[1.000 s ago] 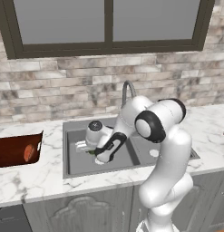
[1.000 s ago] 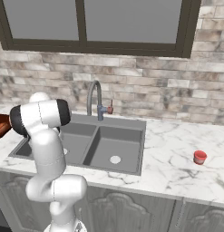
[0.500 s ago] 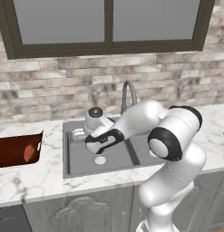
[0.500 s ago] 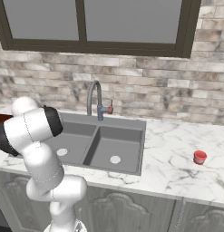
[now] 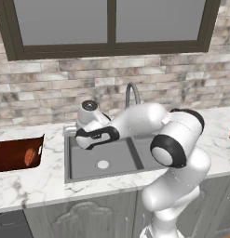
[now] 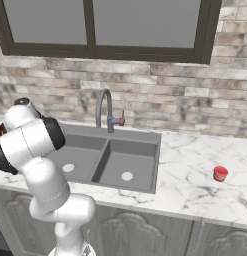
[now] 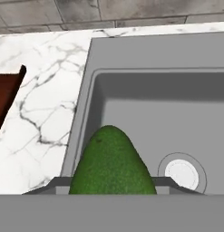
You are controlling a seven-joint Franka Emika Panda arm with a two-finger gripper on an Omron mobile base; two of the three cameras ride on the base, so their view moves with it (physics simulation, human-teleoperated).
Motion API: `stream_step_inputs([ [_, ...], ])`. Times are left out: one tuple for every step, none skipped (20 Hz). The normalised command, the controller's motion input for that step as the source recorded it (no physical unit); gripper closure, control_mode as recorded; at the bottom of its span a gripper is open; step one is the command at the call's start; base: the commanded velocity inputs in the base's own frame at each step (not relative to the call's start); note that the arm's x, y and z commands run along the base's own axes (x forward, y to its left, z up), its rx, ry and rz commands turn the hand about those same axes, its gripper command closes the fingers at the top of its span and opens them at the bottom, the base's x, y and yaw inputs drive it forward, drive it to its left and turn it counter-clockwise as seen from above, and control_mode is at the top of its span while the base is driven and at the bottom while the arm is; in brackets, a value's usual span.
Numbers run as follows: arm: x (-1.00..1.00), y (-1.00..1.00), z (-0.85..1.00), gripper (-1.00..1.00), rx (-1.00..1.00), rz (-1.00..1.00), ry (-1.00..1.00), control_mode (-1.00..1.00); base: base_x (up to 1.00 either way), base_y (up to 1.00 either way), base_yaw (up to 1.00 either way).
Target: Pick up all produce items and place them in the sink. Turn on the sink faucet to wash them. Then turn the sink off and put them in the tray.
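A dark-green rounded fruit [image 7: 111, 161] sits between my gripper's [image 7: 112, 186] jaws, which are shut on it, above the left rim of the sink [image 7: 145, 59]. In the left base view my gripper [image 5: 83, 138] hangs over the sink's [image 5: 130, 169] left basin, near its left edge. The reddish-brown tray [image 5: 9, 148] stands on the counter to the left, with the orange-red vegetable [image 5: 29, 157] lying in it. A corner of the tray [image 7: 7, 95] also shows in the hand view. The grey gooseneck faucet [image 5: 132, 94] rises behind the sink, and no water shows.
A small red cup [image 6: 220, 173] stands on the marble counter [image 6: 195, 175] to the right of the sink. Round pale drains [image 6: 127, 176] lie in the basins. A brick wall and a window close off the back. White marble [image 7: 45, 118] separates sink and tray.
The arm has swung left and lifted out of the basin, carrying the green fruit from the sink floor up toward the sink's left rim.
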Motion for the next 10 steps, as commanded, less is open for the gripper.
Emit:
stream_step_inputs([
  [0.0, 0.6, 0.05, 1.0, 0.02, 0.0, 0.0, -1.0, 0.0, 0.0, 0.0],
  [0.0, 0.58, 0.05, 1.0, 0.02, 0.0, 0.0, -1.0, 0.0, 0.0, 0.0],
  [0.0, 0.58, 0.04, 1.0, 0.02, 0.0, 0.0, -1.0, 0.0, 0.0, 0.0],
  [0.0, 0.6, 0.05, 1.0, 0.02, 0.0, 0.0, -1.0, 0.0, 0.0, 0.0],
  [0.0, 0.62, 0.05, 1.0, 0.01, 0.0, 0.0, -1.0, 0.0, 0.0, 0.0],
  [0.0, 0.63, 0.06, 1.0, 0.01, 0.01, 0.0, -1.0, 0.0, 0.0, 0.0],
  [-0.02, 0.63, 0.04, 1.0, 0.0, 0.02, 0.0, -1.0, 0.0, 0.0, 0.0],
  [-0.03, 0.62, 0.05, 1.0, 0.0, 0.02, 0.0, -1.0, 0.0, 0.0, 0.0],
  [0.0, 0.64, 0.03, 1.0, 0.0, 0.02, 0.0, -1.0, 0.0, 0.0, 0.0],
  [0.0, 0.63, 0.03, 1.0, 0.0, 0.02, 0.0, -1.0, 0.0, 0.0, 0.0],
])
